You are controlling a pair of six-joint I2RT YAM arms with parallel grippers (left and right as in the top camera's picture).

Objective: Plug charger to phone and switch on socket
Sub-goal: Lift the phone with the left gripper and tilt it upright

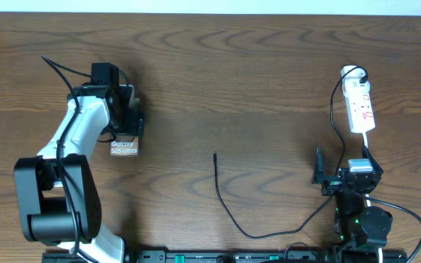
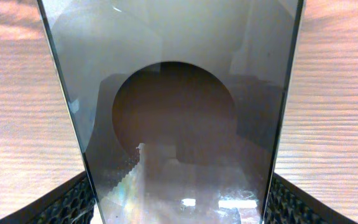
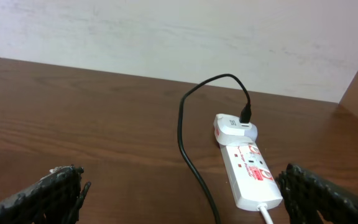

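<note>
The phone (image 1: 123,147) is held up over the left of the table, its "Galaxy" lettering towards me. My left gripper (image 1: 126,120) is shut on it, and in the left wrist view the phone's glossy face (image 2: 179,93) fills the frame, with a black finger (image 2: 73,202) against each long edge. The socket (image 1: 360,106) lies at the far right, with a white adapter (image 3: 232,126) plugged into its far end. The charger cable (image 1: 229,212) runs from that adapter across the table to its loose plug tip (image 1: 215,155) in the middle. My right gripper (image 1: 342,179) stands open just short of the socket (image 3: 250,171), nothing between its fingers.
A white cord (image 3: 267,214) leaves the near end of the socket towards my right gripper. The black cable (image 3: 188,149) loops past the socket's left side. A pale wall (image 3: 166,31) borders the table's far edge.
</note>
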